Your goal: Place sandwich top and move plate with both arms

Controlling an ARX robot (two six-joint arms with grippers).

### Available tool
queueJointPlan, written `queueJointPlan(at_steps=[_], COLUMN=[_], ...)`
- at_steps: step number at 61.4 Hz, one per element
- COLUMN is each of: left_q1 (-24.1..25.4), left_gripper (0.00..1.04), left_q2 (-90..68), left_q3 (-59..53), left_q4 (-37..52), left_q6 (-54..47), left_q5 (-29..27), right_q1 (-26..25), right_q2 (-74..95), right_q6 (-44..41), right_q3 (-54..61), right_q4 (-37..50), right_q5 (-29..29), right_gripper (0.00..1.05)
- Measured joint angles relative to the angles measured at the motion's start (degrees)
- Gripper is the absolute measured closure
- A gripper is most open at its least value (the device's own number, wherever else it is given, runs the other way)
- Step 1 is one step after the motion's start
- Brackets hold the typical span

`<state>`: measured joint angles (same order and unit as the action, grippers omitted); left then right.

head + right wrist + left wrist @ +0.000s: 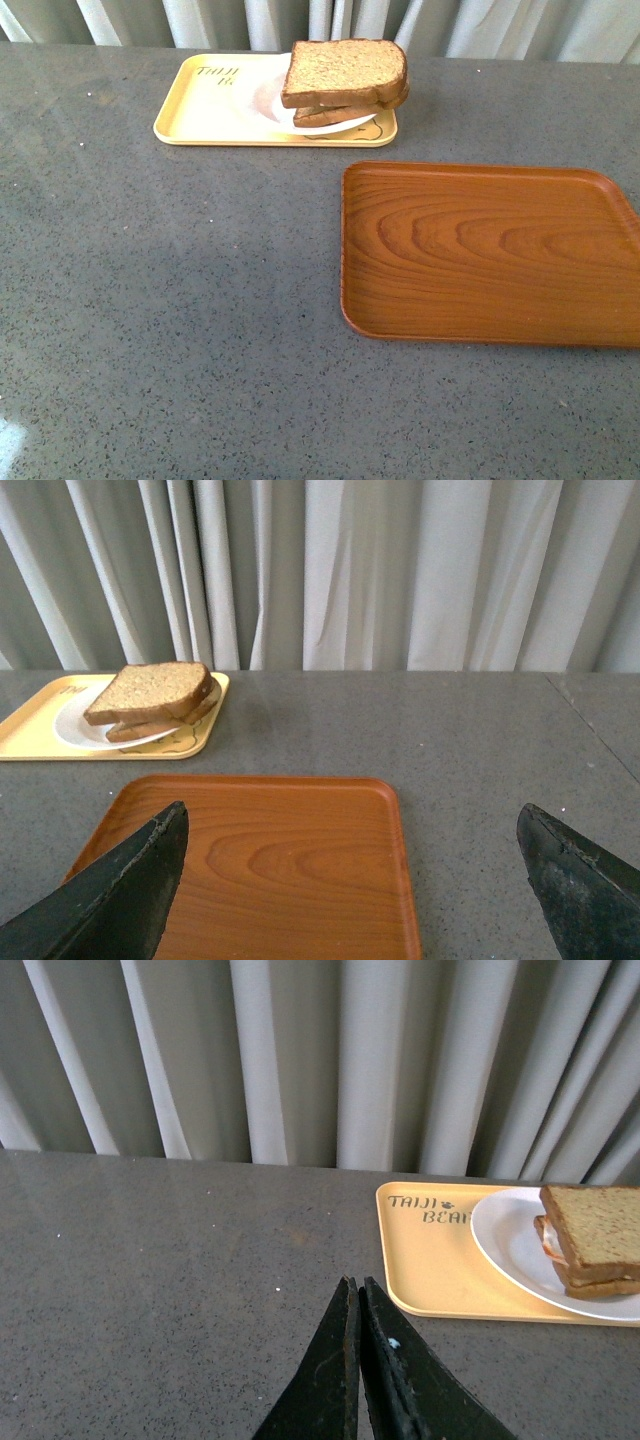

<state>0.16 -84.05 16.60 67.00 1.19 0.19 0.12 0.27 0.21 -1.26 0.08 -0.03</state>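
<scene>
Gray table (180, 330) fills the near part of the front view, with no arm showing. Farther off lies the brown wooden tray (485, 255), bare. Behind it sits the yellow tray (215, 110) with the white plate (350, 127) on it. The sandwich top (343, 70) rests on the other slice on that plate.

Left wrist view: the left gripper (357, 1295) has its two black fingers pressed together, holding nothing. The plate (510, 1245) and sandwich top (595, 1225) lie ahead of it and off to one side, well apart.

Right wrist view: the right gripper (350, 835) has its fingers spread wide, hanging over the wooden tray (270, 865). The sandwich top (150, 688) lies beyond that tray, far from the fingers.
</scene>
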Motion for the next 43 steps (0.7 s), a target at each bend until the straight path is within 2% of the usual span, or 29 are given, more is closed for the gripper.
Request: queueJointPlan(at_steps=[24, 43], left_q1=[-0.07, -0.07], left_gripper=[1.03, 1.03], left_q2=[17.59, 33.35], left_q3=[-10.1, -14.32], left_q4=[-7.82, -19.37], left_q6=[-0.5, -0.57], left_q5=[-0.2, -0.2], right_q1=[0.0, 0.0], right_q2=[0.0, 0.0], right_q6=[0.0, 0.0], right_q3=[0.0, 0.0], right_q4=[0.0, 0.0], right_q5=[0.02, 0.02], right_gripper=[0.09, 0.09])
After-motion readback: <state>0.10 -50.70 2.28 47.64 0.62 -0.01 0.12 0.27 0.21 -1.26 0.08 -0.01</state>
